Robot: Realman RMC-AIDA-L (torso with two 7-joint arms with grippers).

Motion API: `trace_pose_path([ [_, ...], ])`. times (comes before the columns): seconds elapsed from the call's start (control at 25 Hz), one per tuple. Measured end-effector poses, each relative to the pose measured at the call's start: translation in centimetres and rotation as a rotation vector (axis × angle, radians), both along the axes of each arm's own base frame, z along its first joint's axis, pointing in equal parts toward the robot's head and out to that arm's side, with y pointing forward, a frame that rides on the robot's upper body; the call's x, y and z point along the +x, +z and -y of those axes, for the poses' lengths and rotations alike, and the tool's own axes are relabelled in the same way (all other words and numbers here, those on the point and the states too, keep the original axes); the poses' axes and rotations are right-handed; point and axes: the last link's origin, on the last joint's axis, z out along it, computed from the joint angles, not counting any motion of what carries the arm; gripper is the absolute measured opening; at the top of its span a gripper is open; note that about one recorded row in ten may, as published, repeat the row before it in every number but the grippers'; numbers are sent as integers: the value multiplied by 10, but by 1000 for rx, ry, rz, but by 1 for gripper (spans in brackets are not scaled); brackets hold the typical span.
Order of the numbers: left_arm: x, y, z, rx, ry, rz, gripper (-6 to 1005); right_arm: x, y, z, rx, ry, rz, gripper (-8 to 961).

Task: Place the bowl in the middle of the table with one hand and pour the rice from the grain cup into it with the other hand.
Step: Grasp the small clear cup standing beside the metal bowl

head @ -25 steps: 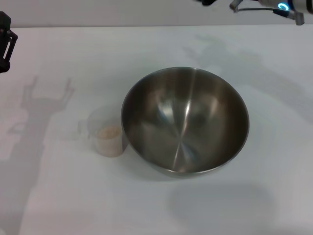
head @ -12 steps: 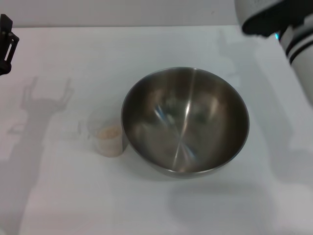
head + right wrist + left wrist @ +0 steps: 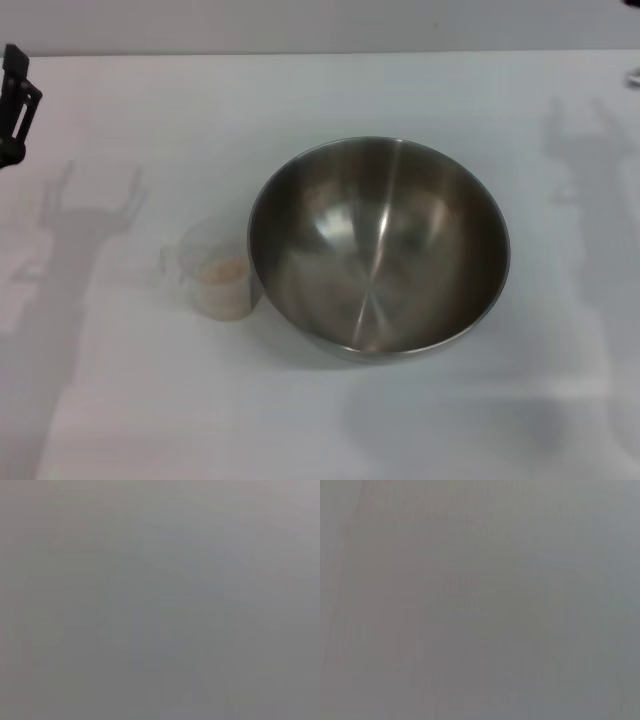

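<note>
Nearest, the bowl [image 3: 379,246] sits upright around the middle of the table [image 3: 150,400], and the cup [image 3: 221,270] stands just beside its left side with rice [image 3: 224,271] in the bottom. Farther back, the left gripper [image 3: 14,102] shows only partly at the left edge, well apart from both; it is parted and holds nothing. Both wrist views show only blank grey.

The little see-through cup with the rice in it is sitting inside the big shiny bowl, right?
Not quite. The head view shows the grain cup standing on the table beside the bowl, on the robot's left of it, not inside. The rice is in the cup, and the bowl holds nothing.
</note>
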Motion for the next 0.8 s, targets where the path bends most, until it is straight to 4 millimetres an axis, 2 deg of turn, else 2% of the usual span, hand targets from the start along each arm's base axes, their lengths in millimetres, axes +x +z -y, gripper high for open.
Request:
trace_pose_path([
  [0.04, -1, -1, 2, -5, 4, -1, 835, 13, 3, 2, -31, 9, -63, 481],
  [0.08, -4, -3, 7, -15, 12, -5, 834, 36, 8, 6, -83, 9, -150, 481],
  [0.12, -4, -3, 7, -15, 12, -5, 833, 36, 8, 6, -83, 9, -150, 481],
  [0.24, -10, -7, 17, -36, 28, -15, 829, 61, 13, 12, -137, -15, -213, 481],
  [0.28, -14, -11, 26, -55, 42, -20, 828, 69, 15, 15, -142, -37, -199, 481],
  [0.36, -16, -13, 30, -65, 46, -23, 825, 71, 16, 15, -143, -45, -191, 481],
  [0.48, -20, -24, 47, -129, 48, -39, 822, 77, 17, 11, -156, -74, -155, 481],
  [0.8, -26, -44, 68, -241, 79, -56, 812, 77, 19, -2, -179, -98, -124, 481],
])
